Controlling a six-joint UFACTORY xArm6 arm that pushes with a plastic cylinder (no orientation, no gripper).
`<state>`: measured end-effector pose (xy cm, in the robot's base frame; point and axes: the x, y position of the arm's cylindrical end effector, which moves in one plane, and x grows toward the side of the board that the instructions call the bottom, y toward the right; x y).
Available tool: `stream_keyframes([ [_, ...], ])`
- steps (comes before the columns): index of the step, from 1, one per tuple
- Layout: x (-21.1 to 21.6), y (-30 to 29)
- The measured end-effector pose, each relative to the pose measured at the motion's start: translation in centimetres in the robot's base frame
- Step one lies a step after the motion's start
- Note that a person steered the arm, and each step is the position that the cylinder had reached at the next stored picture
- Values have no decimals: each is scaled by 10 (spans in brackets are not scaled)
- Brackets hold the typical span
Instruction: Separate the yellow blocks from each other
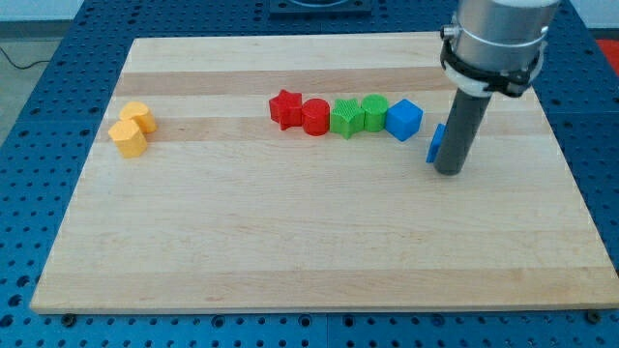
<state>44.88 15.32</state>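
Observation:
Two yellow blocks sit touching each other at the view's left of the wooden board [290, 251]: an upper yellow block [139, 116] and a lower yellow block [127, 138], whose exact shapes are hard to make out. My tip [450, 171] rests on the board far to the view's right, well away from both. A second blue block [436, 142] is right beside the rod on its left, partly hidden by it.
A row of blocks lies in the upper middle: a red star [283, 107], a red cylinder [315, 116], a green star-like block [345, 118], a green block [374, 111] and a blue cube [404, 119]. The board lies on a blue perforated table [39, 116].

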Motion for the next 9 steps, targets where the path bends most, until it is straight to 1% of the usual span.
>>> stream_keyframes([
  [1, -22, 5],
  [2, -32, 9],
  [3, -24, 12],
  [4, 6, -60],
  [5, 9, -203],
  [6, 9, -359],
  [7, 9, -456],
  [8, 4, -458],
  [9, -55, -458],
])
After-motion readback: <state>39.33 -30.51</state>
